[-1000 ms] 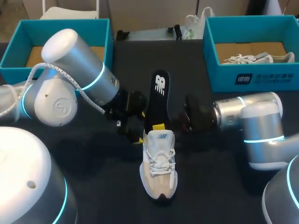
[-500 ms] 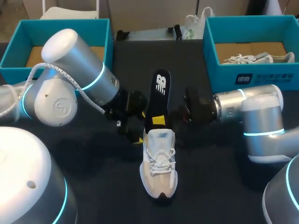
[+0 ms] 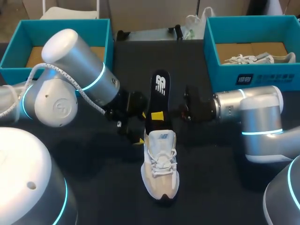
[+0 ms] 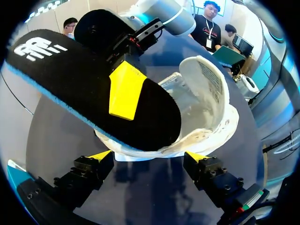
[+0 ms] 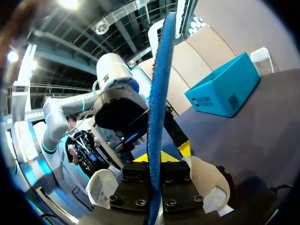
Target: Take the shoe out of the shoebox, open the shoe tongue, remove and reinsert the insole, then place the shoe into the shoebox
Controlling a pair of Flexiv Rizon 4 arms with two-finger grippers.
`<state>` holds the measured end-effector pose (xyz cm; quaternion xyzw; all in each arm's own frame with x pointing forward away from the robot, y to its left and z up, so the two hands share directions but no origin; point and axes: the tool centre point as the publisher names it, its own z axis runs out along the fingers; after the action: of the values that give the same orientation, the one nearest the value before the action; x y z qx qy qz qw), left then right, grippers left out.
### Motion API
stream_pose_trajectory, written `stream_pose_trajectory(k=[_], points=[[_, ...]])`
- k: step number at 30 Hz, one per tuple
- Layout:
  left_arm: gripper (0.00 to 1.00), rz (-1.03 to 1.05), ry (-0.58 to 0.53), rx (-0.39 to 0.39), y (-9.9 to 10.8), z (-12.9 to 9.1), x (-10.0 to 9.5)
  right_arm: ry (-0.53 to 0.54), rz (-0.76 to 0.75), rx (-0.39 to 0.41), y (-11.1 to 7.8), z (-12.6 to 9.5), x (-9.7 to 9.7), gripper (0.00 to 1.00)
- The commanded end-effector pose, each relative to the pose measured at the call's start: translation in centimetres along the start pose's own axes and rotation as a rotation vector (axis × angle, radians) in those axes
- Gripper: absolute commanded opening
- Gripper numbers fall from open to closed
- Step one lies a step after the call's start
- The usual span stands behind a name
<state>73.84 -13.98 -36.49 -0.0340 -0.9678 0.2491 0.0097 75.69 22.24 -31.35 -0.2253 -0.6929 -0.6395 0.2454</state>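
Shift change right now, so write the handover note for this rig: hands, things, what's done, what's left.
Left hand: open, at the sneaker's heel.
Right hand: shut on the insole, which has one end in the sneaker and the logo end sticking out.
Sneaker: on the table, out of the shoebox.
Done: sneaker out, tongue open.
Left: finish the insole step, box the sneaker.
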Motion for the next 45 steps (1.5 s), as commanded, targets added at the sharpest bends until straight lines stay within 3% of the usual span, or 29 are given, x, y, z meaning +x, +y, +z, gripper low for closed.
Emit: stream_pose_trajectory(k=[1, 15, 21, 24, 26, 29, 32, 40, 45], points=[[1.0, 0.001, -0.001, -0.002, 0.0, 0.0, 0.1, -0.006, 0.016, -0.003, -0.9, 0.2, -0.1, 0.0], [1.0, 0.001, -0.001, -0.002, 0.0, 0.0, 0.1, -0.001, 0.087, 0.077, -4.9, 0.3, 0.0, 0.0], [1.0, 0.001, -0.001, -0.002, 0.0, 0.0, 0.1, 0.002, 0.095, 0.093, -5.7, 0.4, 0.7, 0.0], [1.0, 0.001, -0.001, -0.002, 0.0, 0.0, 0.1, 0.007, 0.084, 0.089, -5.5, 0.5, 0.9, 0.0], [1.0, 0.001, -0.001, -0.002, 0.0, 0.0, 0.1, 0.009, 0.068, 0.093, -5.1, 0.6, 1.0, 0.24], [1.0, 0.001, -0.001, -0.002, 0.0, 0.0, 0.1, 0.012, 0.043, 0.1, -4.2, 0.7, 1.3, 0.38], [1.0, 0.001, -0.001, -0.002, 0.0, 0.0, 0.1, 0.007, 0.02, 0.102, -3.6, 0.8, 1.7, 0.42], [1.0, 0.001, -0.001, -0.002, 0.0, 0.0, 0.1, -0.004, -0.006, 0.075, -2.5, 0.8, 2.0, 0.4], [1.0, 0.001, -0.001, -0.002, 0.0, 0.0, 0.1, -0.018, -0.011, 0.027, -1.6, 0.6, 2.1, 0.43]])
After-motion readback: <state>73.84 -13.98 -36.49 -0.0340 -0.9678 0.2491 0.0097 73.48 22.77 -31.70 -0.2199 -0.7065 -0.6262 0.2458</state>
